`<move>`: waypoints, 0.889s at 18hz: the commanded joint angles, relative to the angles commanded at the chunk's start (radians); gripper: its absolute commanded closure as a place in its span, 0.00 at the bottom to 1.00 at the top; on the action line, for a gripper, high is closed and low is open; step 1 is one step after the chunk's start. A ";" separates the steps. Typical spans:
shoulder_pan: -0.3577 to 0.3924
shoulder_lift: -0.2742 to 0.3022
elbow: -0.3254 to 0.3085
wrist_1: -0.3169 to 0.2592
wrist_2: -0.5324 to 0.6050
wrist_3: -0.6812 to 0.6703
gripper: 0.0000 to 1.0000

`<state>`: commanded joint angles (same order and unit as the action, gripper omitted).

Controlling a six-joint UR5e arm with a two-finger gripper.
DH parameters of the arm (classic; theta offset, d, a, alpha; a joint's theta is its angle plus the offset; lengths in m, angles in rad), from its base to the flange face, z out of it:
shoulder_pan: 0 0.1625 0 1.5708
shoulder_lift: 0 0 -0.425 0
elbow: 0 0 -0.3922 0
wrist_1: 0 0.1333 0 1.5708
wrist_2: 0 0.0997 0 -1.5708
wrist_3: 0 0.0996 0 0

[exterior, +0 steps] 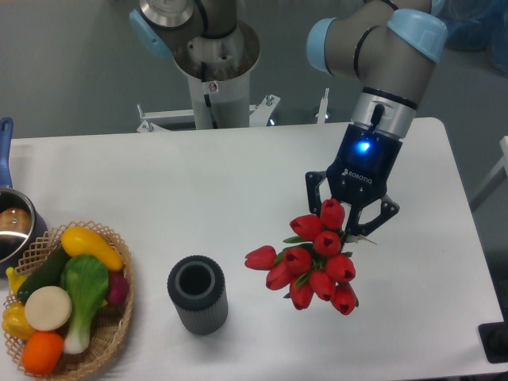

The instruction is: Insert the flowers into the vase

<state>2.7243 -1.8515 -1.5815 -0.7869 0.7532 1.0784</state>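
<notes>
The flowers (pixel 316 260), a bunch of red tulip buds with a few green leaves, hang just below my gripper (pixel 349 226) at the right middle of the table. The buds point toward the camera and cover the stems and fingertips. The jaws stand closed in around the hidden stems, so the gripper looks shut on the bunch. The vase (pixel 197 294), a dark grey ribbed cylinder with an open round mouth, stands upright near the front edge. It is to the left of the flowers, apart from them, and nothing is in it.
A wicker basket (pixel 111 337) of toy vegetables sits at the front left corner. A metal pot (pixel 14 226) with a blue handle is at the left edge. The robot base (pixel 214 63) stands behind the table.
</notes>
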 joint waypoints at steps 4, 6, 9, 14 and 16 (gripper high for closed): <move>-0.008 -0.002 0.012 -0.002 -0.009 -0.046 0.67; -0.006 -0.003 0.009 -0.002 -0.046 -0.045 0.67; -0.015 -0.006 0.005 0.000 -0.090 -0.043 0.67; -0.052 -0.011 0.002 0.000 -0.178 -0.046 0.67; -0.052 -0.014 -0.003 0.000 -0.276 -0.046 0.67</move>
<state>2.6722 -1.8653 -1.5846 -0.7869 0.4776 1.0324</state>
